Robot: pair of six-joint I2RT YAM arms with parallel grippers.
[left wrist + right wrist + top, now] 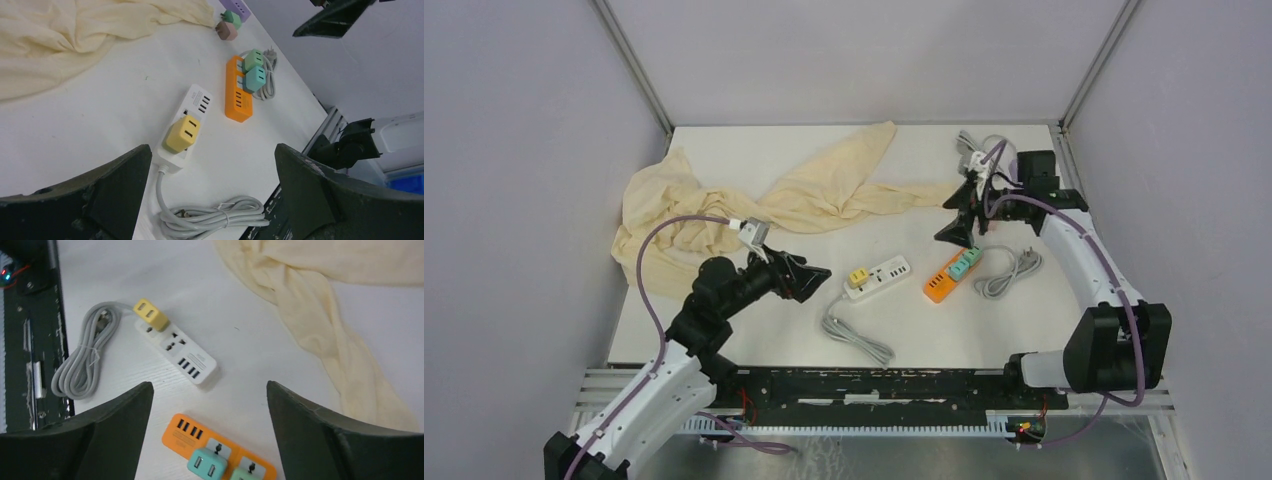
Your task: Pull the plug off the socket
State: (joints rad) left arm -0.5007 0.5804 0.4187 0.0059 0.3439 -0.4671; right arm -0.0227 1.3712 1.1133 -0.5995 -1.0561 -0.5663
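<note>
A white power strip [879, 277] lies mid-table with a yellow plug [858, 277] in its left end; both show in the left wrist view [192, 107] [183, 133] and the right wrist view [182, 354] [150, 314]. An orange power strip [948, 276] to its right carries a teal plug [205, 463] and a green plug [253, 60]. My left gripper [817, 277] is open, just left of the white strip and empty. My right gripper [957, 226] is open, hovering above the orange strip and empty.
A cream cloth [754, 205] is bunched over the far left and centre. The white strip's grey cord [856, 335] is coiled near the front edge. Another grey cord [1009, 272] lies right of the orange strip. A purple strip with small plugs [231, 17] sits at the far right.
</note>
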